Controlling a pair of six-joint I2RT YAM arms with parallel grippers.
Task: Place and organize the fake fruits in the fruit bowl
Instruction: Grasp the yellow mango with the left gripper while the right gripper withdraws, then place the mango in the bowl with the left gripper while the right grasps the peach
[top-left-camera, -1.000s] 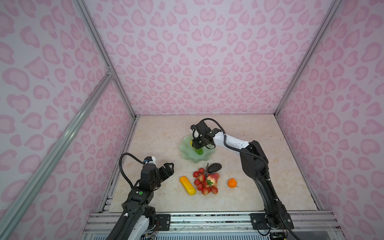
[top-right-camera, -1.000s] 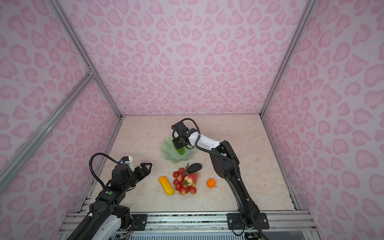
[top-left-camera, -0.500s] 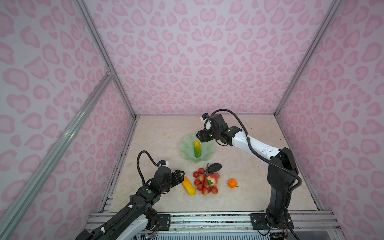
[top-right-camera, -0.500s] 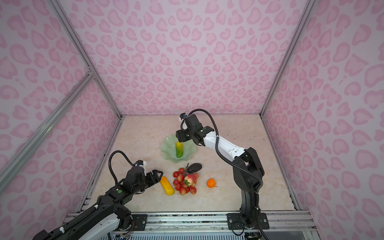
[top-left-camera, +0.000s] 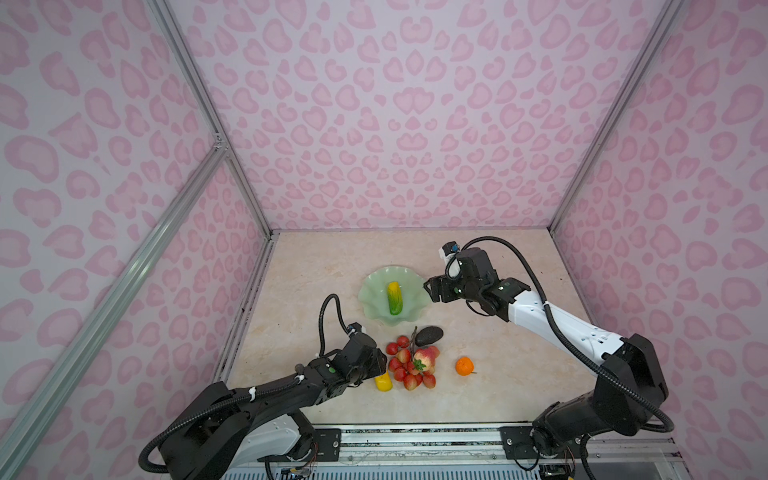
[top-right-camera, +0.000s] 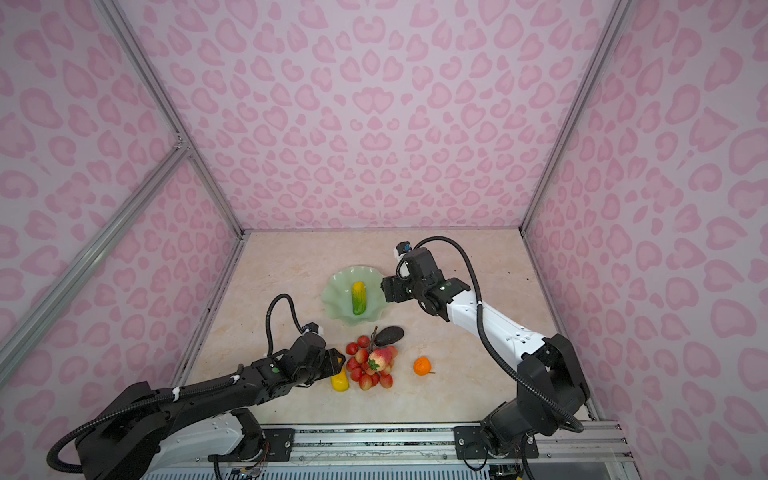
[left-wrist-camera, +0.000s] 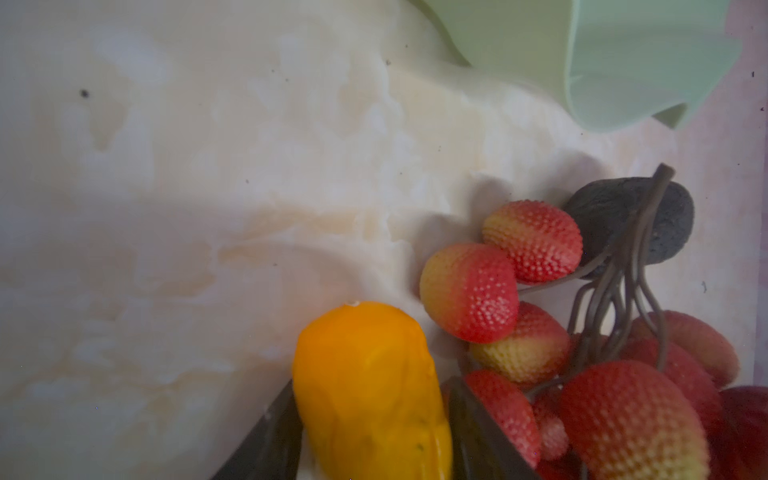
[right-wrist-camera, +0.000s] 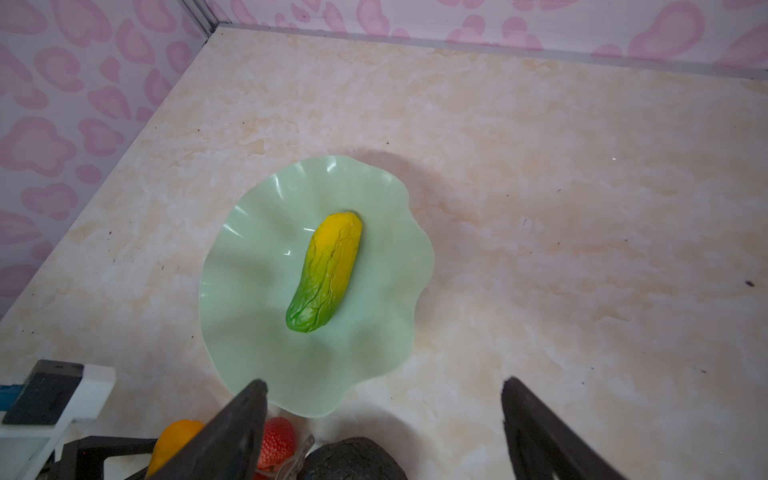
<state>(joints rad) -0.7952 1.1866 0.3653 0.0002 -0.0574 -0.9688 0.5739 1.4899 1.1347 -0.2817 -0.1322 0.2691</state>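
Left fingers (left-wrist-camera: 270, 444) straddle the yellow fruit (left-wrist-camera: 370, 395) on the worktop (top-left-camera: 498, 395), lower centre; whether it is gripped, cannot tell. Half a second back they stood short of it. Right fingers (right-wrist-camera: 237, 428) are wide apart and empty, now clear right of the bowl (top-left-camera: 370, 295). One green fruit (top-left-camera: 394, 298) lies in the one bowl. Outside: one berry bunch (top-left-camera: 405, 368), one peach (top-left-camera: 426, 357), one avocado (top-left-camera: 429, 335), one orange (top-left-camera: 464, 365).

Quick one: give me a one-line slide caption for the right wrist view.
Open right pincer facing the pale green fruit bowl, one yellow-green fruit lying alone inside.
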